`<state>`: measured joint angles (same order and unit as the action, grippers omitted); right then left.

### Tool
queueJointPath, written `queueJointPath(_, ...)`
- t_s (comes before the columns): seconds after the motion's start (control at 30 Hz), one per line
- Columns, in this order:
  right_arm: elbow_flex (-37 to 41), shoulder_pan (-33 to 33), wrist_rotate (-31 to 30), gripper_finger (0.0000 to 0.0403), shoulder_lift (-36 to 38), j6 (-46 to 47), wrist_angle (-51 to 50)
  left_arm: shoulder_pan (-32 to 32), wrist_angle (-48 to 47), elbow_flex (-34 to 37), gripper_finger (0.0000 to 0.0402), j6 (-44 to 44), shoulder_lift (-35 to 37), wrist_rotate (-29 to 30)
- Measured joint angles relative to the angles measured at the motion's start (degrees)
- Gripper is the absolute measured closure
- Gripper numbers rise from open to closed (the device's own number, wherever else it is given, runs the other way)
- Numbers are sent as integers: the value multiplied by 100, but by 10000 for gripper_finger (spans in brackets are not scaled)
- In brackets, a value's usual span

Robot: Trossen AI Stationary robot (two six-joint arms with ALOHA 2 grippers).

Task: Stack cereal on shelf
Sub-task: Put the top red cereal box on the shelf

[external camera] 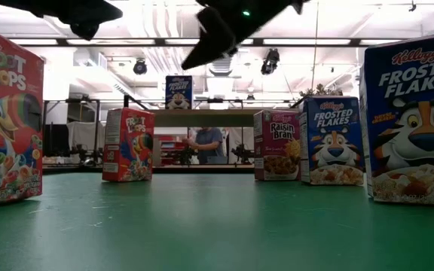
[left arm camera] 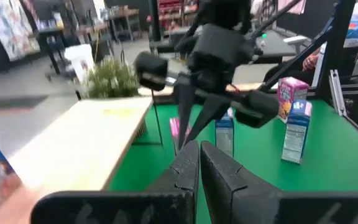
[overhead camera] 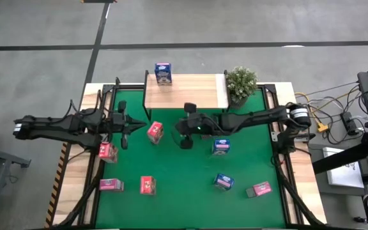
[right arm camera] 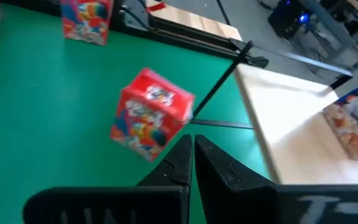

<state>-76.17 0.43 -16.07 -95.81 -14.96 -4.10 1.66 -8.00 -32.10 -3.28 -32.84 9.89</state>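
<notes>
- Hovering over the green mat's (overhead camera: pixel 184 182) left edge, the left gripper (overhead camera: pixel 135 126) has its fingers pressed together and holds nothing; it points toward a red cereal box (overhead camera: pixel 154 132) just beside it, likely the next pick.
- One blue cereal box (overhead camera: pixel 163 73) already stands on the shelf (overhead camera: pixel 193 91); other boxes remain scattered on the mat.
- The right gripper (overhead camera: pixel 185 141), fingers likewise together and empty, hangs near the shelf's front edge.
- The low view and the left wrist view each show a person beyond the table.
</notes>
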Motion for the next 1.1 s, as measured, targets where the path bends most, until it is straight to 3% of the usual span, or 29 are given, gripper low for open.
queueJointPath(0.57,3140,78,150,394,2050,-684,2939,1,-161,-103,402,1785,-905,-2)
queueJointPath(0.8,3718,67,149,394,3064,-948,3021,1,-637,-563,402,2177,-1263,-10)
queueJointPath(1.1,4400,67,149,394,4045,-923,3267,1,-2330,-1572,402,2908,-1894,-171)
